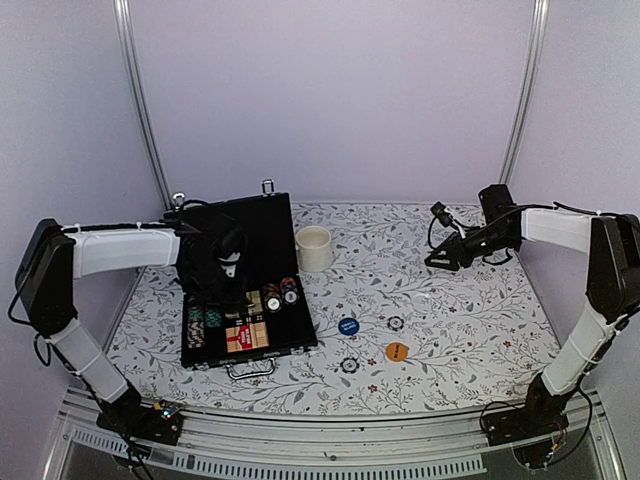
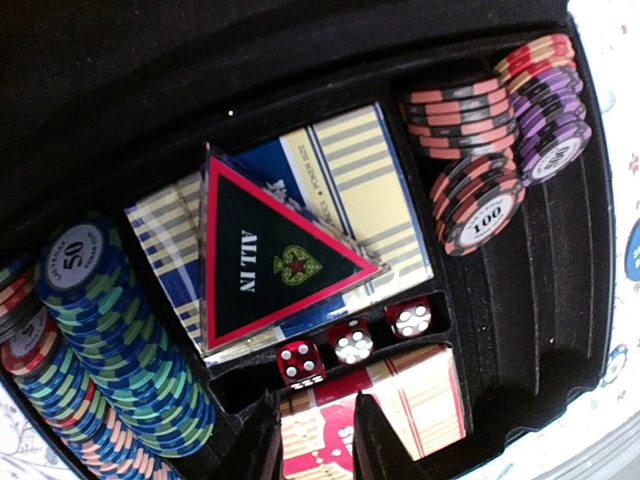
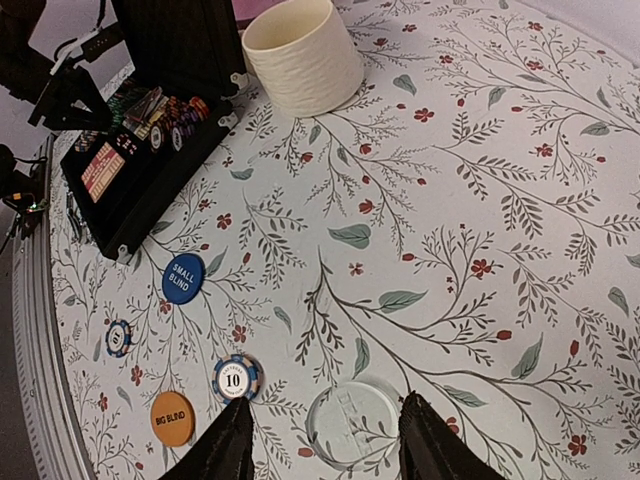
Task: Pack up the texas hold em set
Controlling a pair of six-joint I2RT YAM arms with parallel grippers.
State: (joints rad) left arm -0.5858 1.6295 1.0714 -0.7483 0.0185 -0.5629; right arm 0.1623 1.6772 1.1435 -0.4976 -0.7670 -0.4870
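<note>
Closest to the left wrist lens: left tool (image 2: 318,445), dark fingers (image 2: 252,450) a little apart and clamped on nothing, poised just above the red card deck (image 2: 420,400) in its slot.

Beyond it, inside the open black case (image 1: 265,228):
- three red dice (image 2: 355,342) in a row
- blue card deck (image 2: 370,180) with a triangular "ALL IN" plaque (image 2: 275,260) lying askew on top
- green-and-blue chips (image 2: 120,340) at one side
- orange and purple chips (image 2: 500,170) at the other, with several grooves beside them bare

Case at the left of the tabletop (image 1: 470,310), lid up. Cream mug (image 1: 315,248) just beside the lid.

Out on the tabletop, apart from the case:
- blue "SMALL BLIND" button (image 3: 183,278)
- orange "BIG BLIND" button (image 3: 172,418)
- "10" chip (image 3: 235,378)
- one more chip (image 3: 118,338)
- clear round disc (image 3: 345,425)

Right tool (image 3: 330,455) raised above that disc, fingers wide apart, gripping nothing.

Judged well past halfway: decks, dice and many chips already in. Left to do: five loose pieces to gather, then lid to shut and latch.
</note>
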